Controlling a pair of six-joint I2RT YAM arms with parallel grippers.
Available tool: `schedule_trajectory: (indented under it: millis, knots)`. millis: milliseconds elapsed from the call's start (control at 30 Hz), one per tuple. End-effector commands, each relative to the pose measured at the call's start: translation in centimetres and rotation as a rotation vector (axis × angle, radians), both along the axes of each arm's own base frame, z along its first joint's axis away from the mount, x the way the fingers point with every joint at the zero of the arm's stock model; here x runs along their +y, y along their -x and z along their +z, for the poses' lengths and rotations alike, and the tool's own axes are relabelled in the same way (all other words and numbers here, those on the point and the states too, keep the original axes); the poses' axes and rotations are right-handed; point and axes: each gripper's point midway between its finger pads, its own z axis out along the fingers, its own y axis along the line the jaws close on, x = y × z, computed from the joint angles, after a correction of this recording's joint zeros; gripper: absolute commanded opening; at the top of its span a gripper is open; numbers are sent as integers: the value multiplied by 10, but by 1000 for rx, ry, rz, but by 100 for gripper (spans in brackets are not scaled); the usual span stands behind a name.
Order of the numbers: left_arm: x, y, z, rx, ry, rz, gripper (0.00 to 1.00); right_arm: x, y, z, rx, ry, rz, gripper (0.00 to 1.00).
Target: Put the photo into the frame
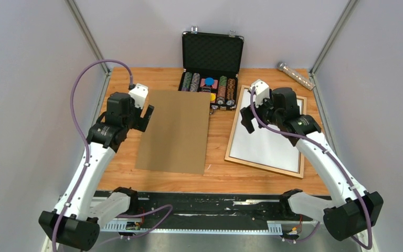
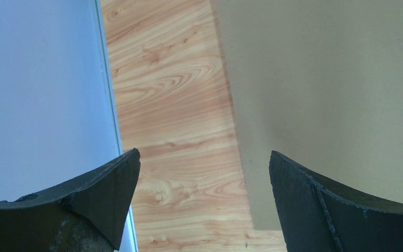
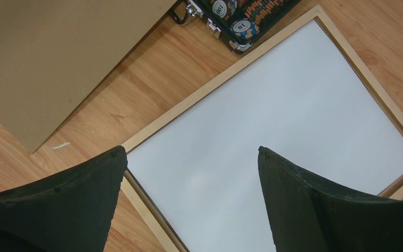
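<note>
Top view: the frame (image 1: 262, 166) is lying flat on the right half of the table (image 1: 119, 160), slightly rotated. The photo (image 1: 270, 149) is lying inside its rails, white back facing up, filling the opening. No printed side is showing.

The right gripper (image 1: 246, 118) is hovering above the upper left part of the frame, jaws spread wide and grasping nothing. In the right wrist view the right finger is standing over the white sheet and the left one over the table, with the frame's left rail running diagonally between them.

The left gripper (image 1: 145, 117) is hovering at centre left, over the left edge of the brown backing panel (image 1: 174, 131), jaws released and empty. The panel is lying flat in the centre, apart from the frame.

1 black case (image 1: 212, 52) is standing open at top centre with rows of chips (image 1: 208, 86) showing. Its front edge is sitting just beside the panel's upper right corner and the frame's upper left corner.
</note>
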Motion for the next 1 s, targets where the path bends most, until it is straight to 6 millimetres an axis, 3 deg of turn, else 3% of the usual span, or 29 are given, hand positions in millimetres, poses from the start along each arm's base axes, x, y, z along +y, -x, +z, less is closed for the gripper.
schedule_trajectory:
  millis: [0, 300, 600, 967]
  knots:
    - [7, -22, 1, -60, 67, 4, 100, 18, -6, 15, -31, -71, 55, 95]
    - [39, -53, -19, -68, 101, 96, 100, 45, -22, 0, 32, -124, 117, 95]
    - [63, -70, -49, 15, 164, 147, 100, 84, -53, 8, 66, -193, 149, 95]
    - [95, -84, -102, 193, 266, 194, 100, 140, -83, -47, 267, -265, 108, 94]
